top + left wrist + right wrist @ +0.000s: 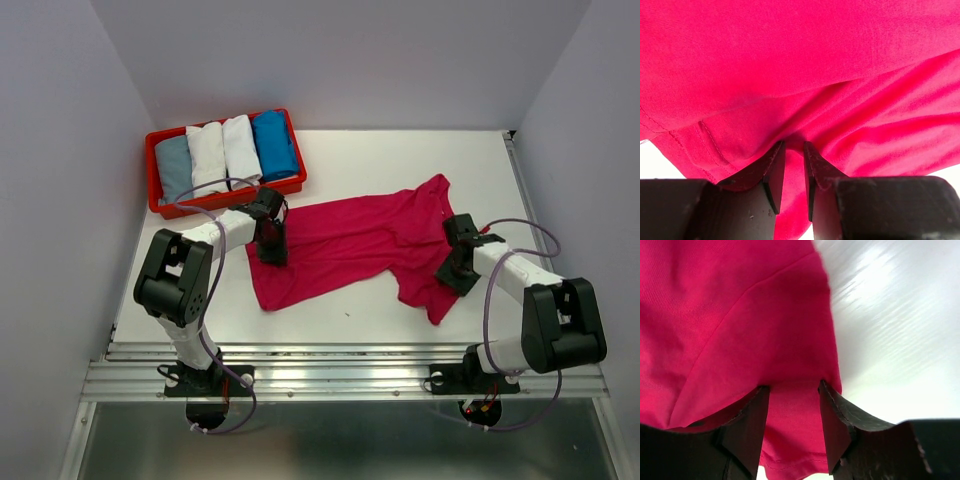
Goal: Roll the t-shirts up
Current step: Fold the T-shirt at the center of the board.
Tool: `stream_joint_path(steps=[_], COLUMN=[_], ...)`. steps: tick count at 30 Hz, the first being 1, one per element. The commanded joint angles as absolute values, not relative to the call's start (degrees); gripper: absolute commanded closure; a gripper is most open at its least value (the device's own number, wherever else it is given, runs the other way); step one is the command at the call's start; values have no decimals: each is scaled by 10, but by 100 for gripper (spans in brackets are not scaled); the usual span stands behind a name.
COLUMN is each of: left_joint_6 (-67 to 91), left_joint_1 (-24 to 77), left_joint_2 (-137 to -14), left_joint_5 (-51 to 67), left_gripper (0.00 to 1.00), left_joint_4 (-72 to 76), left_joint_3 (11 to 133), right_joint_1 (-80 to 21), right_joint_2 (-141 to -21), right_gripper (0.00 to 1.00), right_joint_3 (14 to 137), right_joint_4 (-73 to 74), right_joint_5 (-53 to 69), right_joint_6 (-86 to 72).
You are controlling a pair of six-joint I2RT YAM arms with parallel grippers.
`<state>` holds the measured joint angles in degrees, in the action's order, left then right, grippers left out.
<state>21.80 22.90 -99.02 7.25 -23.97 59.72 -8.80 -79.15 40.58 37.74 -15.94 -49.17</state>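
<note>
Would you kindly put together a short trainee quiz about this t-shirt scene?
1. How many rolled shirts lie in the red tray?
2. True or false: the pink shirt is already rolled up.
3. Which gripper pinches a fold of pink cloth between nearly closed jaws: A, the left gripper, or B, the right gripper?
Key: 1 four; 2 false; 3 A.

Wrist views crop magenta t-shirt (800, 65) at edges; table (890, 315) blurred in right one.
</note>
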Motion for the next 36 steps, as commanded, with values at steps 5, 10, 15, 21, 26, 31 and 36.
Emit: stream_joint_path(steps=[5,10,15,21,26,31,36], left_joint_6=[200,200,204,204,207,214,220], left_joint_1=[219,218,218,219,219,219,219], left_joint_2=[-970,-969,-970,-972,-969,-960,-947], left_joint_5=[61,62,69,66,66,62,62], left_gripper=[67,67,67,67,67,67,67], left_joint_4=[-267,-267,-267,-273,-274,-276,-279], left_joint_3=[608,613,620,629,627,620,612], right_joint_1=[-81,-81,-90,-176,-189,-210,-231], right_joint_2=[-811,-734,-704,-729,-742,-729,-665], right_gripper=[51,51,52,52,52,52,52], right_joint_3=[465,491,469,418,360,323,295], right_joint_4=[451,423,385,365,346,383,460], right_joint_5=[-256,-161,-43,-38,-38,-34,-32], right_joint_6=[-477,-402,-410,-466,-493,-527,-558])
